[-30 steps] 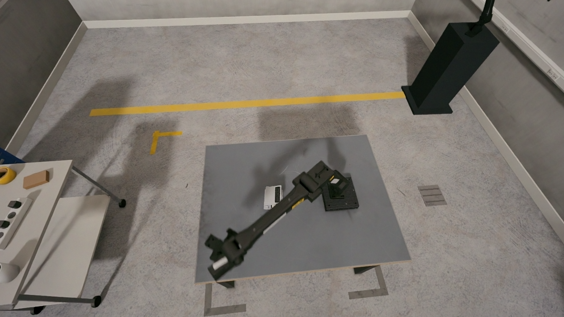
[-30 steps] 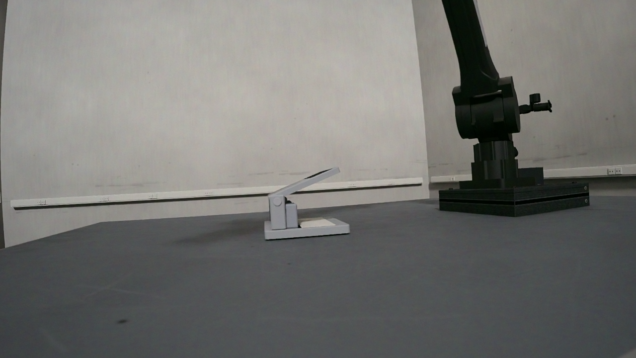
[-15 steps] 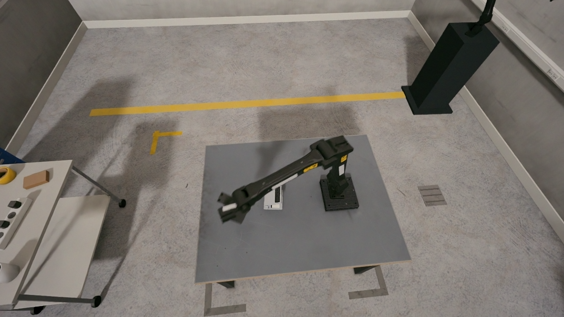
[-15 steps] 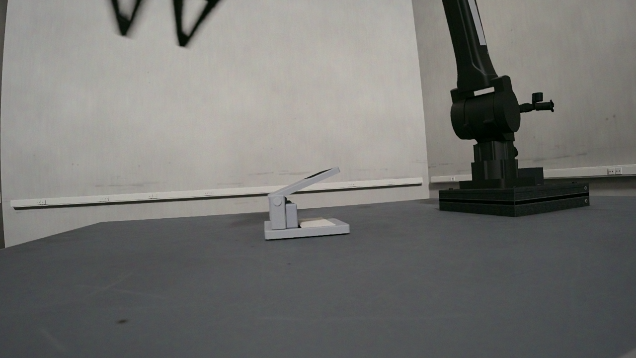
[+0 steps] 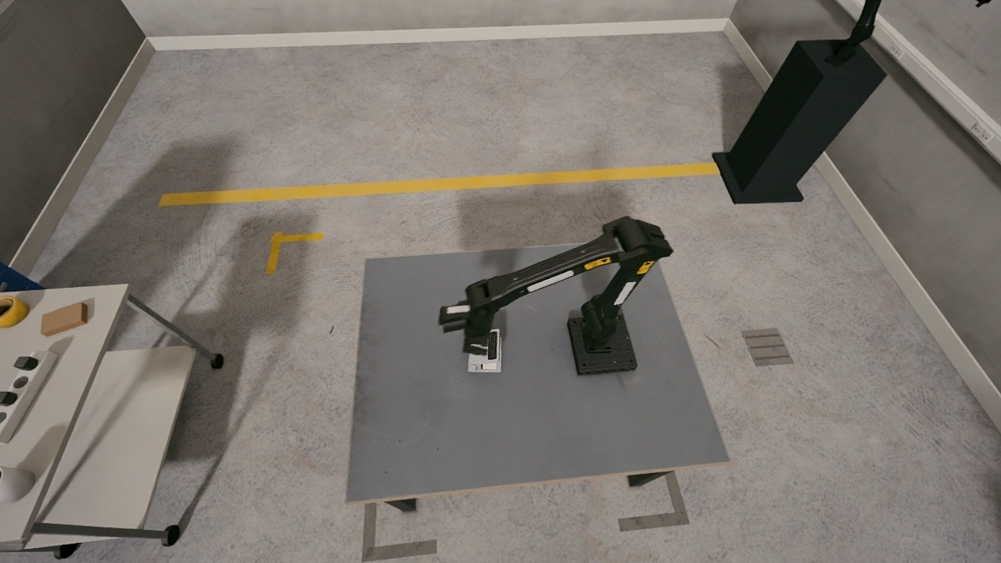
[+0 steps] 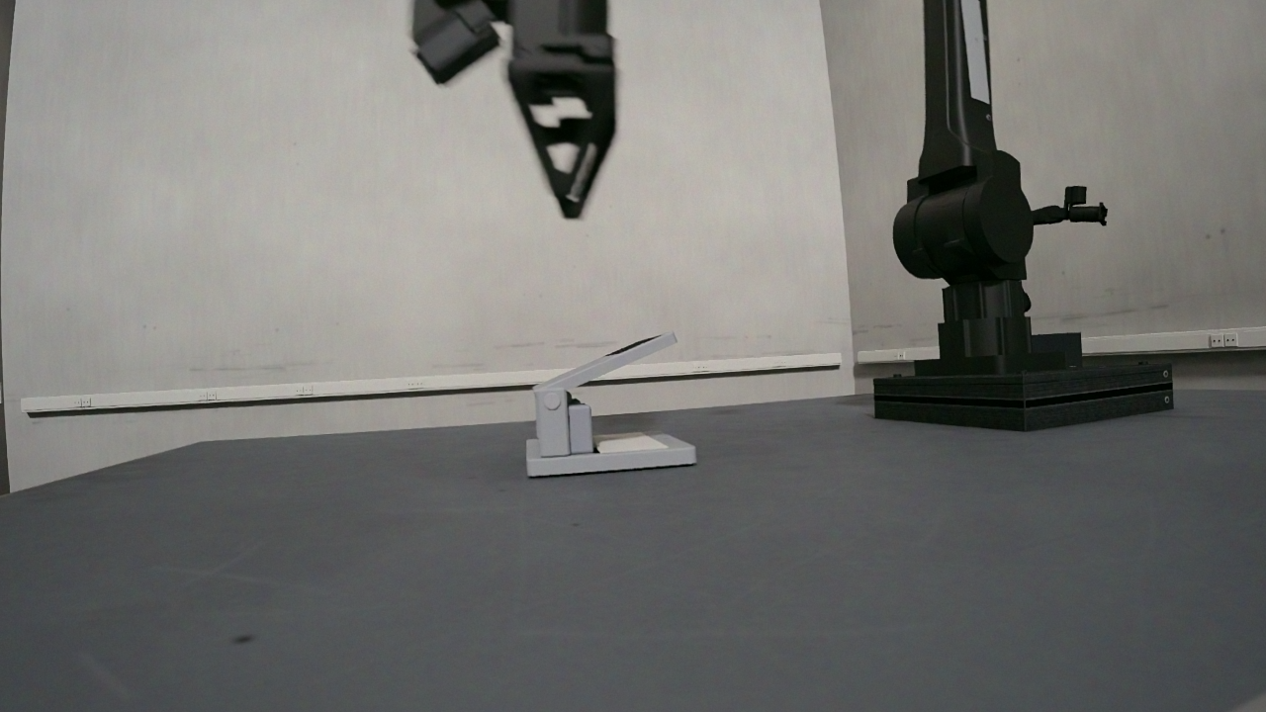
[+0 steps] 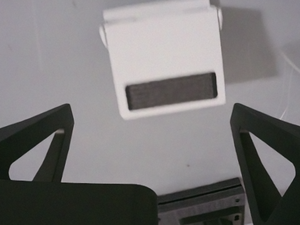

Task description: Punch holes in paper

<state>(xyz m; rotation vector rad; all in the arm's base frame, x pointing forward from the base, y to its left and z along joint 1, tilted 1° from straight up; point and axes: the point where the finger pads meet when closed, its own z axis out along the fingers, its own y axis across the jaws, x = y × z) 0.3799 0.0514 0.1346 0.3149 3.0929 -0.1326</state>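
Note:
A white hole punch [image 5: 486, 364] [image 6: 608, 457] [image 7: 162, 46] stands on the grey table [image 5: 489, 434] [image 6: 619, 576] [image 7: 54, 46]. Its lever [image 6: 612, 357] [image 7: 171, 71] is raised at a slant and has a dark pad [image 7: 171, 91] near its free end. A white paper [image 6: 630, 442] lies on the punch's base under the lever. My gripper [image 5: 474, 342] [image 6: 574, 205] [image 7: 152, 112] is open and empty. It points down and hangs well above the punch, over the lever, without touching it.
The arm's black base [image 5: 601, 344] [image 6: 1018, 394] [image 7: 204, 212] stands on the table to the right of the punch. A black pillar [image 5: 798, 112] stands on the floor at the back right. A white cart [image 5: 41, 363] with small items stands at the left.

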